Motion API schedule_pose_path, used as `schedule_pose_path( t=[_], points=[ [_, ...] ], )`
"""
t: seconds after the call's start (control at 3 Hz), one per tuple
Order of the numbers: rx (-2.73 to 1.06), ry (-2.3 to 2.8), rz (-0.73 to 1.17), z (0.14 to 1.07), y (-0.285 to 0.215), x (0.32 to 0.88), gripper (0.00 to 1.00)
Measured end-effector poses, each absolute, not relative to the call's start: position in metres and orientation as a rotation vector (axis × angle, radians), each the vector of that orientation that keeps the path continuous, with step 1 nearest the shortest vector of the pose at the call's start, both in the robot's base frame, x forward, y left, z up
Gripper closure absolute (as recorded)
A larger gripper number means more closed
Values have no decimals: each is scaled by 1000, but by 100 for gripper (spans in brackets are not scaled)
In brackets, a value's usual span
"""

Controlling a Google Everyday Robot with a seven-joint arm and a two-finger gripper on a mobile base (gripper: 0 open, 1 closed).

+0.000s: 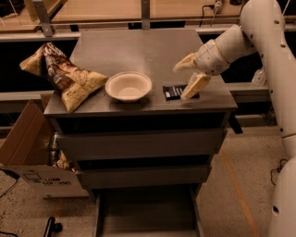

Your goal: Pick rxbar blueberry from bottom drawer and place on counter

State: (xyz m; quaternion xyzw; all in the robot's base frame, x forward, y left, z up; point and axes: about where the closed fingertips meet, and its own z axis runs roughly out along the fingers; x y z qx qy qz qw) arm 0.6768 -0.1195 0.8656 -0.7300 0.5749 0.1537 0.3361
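Presently: rxbar blueberry [173, 91] flat on counter [138, 51], gripper [189, 75] just above it, fingers spread.

Bottom centre of the frame: bottom drawer [148, 213], pulled out, grey floor showing. Lower left: cardboard box [21, 139] beside the cabinet. Front strip of the counter, left to right: chip bag [64, 78] overhanging the left edge; pale bowl [128, 86], upright, right up against the bag; the dark bar right of the bowl, near it but not touching. Right of centre: the gripper on a white arm entering from the upper right, its lower fingertip over the bar's right end, the upper finger raised clear. Top of the frame: wooden table [111, 8] behind the counter.
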Motion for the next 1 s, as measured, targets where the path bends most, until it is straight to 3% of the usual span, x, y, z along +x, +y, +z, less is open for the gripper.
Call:
schedule_pose_path(
  t=[0.67,1.0],
  points=[
    [-1875,1504,468,870,-117,677,0],
    [-1816,1544,435,895,-140,660,0]
  ],
)
